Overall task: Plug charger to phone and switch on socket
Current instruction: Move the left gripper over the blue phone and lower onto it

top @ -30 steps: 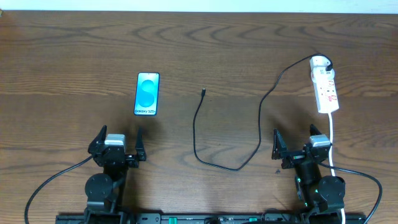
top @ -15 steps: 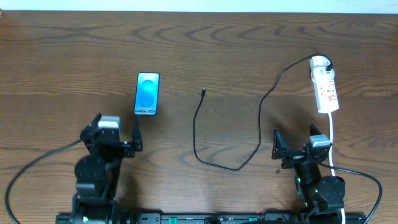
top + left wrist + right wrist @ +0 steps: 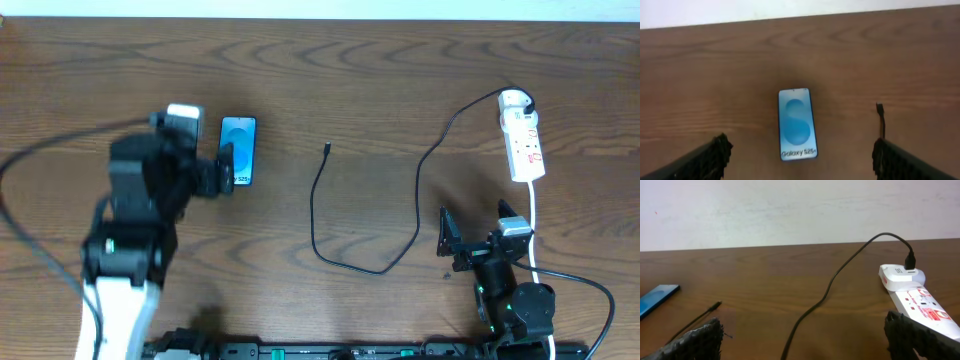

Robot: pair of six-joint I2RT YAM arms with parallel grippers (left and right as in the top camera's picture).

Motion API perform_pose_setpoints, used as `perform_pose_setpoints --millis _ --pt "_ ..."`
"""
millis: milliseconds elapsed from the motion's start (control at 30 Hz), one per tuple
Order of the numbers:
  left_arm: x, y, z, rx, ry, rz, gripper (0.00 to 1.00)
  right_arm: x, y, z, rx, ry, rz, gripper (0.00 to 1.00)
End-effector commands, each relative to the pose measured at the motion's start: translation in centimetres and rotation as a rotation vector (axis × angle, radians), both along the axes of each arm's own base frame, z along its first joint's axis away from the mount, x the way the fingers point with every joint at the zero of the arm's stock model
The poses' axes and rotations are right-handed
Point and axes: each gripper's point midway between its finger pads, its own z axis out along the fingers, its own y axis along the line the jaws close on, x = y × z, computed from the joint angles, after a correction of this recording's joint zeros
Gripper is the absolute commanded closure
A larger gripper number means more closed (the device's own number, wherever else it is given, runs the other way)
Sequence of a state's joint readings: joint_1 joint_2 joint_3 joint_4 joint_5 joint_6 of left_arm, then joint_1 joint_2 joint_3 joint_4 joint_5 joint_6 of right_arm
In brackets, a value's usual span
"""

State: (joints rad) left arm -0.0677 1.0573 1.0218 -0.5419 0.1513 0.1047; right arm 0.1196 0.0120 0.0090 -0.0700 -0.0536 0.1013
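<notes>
Left gripper (image 3: 801, 149) spread; the phone (image 3: 797, 124), black-edged, blue screen reading "Galaxy S25+", lies on the table below it, untouched. Right gripper (image 3: 803, 326) spread, empty.

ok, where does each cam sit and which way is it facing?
Overhead: above the table, looking straight down; left arm reaches by the phone, right arm sits near the socket.
Left wrist: on the left arm, angled forward and down at the phone; its fingers fill the bottom corners.
Right wrist: low on the right arm, facing across the table to the wall, socket at right; its fingers likewise.
Shared: both wrist views catch the phone and the charger tip.
</notes>
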Motion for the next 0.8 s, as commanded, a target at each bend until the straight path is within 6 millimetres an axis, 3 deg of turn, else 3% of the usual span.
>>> perform_pose_setpoints --millis 0,300,433,767 --pt "2.0 -1.1 0.6 -0.029 0.084 -0.038 0.08 0.0 -0.1 0.0 -0.008 -0.004 -0.002 0.01" --pt "5.6 -1.4 -4.0 -0.008 0.515 -0.032 0.08 0.0 -0.1 0.0 -0.008 -0.004 -0.002 0.01" --pt "7.0 -1.6 -7.0 -0.006 0.59 -0.032 0.08 0.0 -0.1 0.0 -0.008 -0.004 -0.002 0.01" --pt "7.7 -1.5 -14.3 0.004 0.767 -0.013 0.08 0.0 -0.1 0.0 -0.008 -0.004 -0.002 0.01"
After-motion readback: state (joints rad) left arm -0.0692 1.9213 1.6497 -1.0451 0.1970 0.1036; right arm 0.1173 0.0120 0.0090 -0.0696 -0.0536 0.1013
